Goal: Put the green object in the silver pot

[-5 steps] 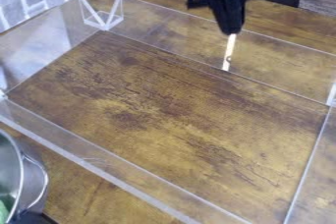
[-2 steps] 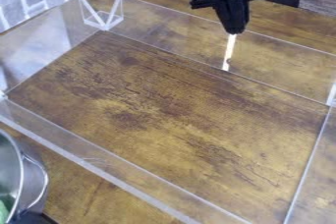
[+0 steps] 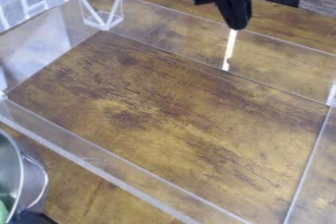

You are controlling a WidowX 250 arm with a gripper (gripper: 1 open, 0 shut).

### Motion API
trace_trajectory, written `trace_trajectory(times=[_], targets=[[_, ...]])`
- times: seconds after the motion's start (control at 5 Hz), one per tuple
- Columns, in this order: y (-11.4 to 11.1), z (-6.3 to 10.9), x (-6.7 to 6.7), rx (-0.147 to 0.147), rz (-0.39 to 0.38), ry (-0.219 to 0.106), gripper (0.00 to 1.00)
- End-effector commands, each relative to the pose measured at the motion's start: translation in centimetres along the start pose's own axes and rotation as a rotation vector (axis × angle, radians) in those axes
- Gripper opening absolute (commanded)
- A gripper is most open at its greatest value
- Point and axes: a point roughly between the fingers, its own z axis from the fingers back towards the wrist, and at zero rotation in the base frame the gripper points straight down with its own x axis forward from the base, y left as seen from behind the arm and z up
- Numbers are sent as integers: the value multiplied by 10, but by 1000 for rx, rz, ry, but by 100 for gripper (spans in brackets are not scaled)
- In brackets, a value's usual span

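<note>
table: worn matt wood | panels: clear glossy plastic | silver pot: shiny smooth metal

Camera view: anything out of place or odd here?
Yes. The silver pot and the green object sit cut off at the lower-left corner, outside the clear acrylic walls, while the shut gripper hangs empty over bare wood at the far side.

Even, moderately bright illumination falls on the wooden tabletop, whose grain shows soft pale sheen. The clear acrylic panels catch white glare along their edges. The low-resolution picture is soft throughout; the dark gripper lacks detail, and the silver pot blurs at the corner.
</note>
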Motion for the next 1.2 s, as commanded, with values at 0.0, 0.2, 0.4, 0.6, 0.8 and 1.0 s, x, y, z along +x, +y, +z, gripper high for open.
trace_trajectory(times=[0.0, 0.2, 0.4, 0.6, 0.8, 1.0], targets=[[-11, 37, 14, -18, -55, -126, 0], [-7, 31, 14, -25, -63, -139, 0], [-10, 15, 7, -21, -84, -89, 100], [-12, -1, -1, -16, -105, -41, 0], [-13, -17, -8, -9, -129, 1, 0], [-13, -30, -13, -3, -146, 36, 100]])
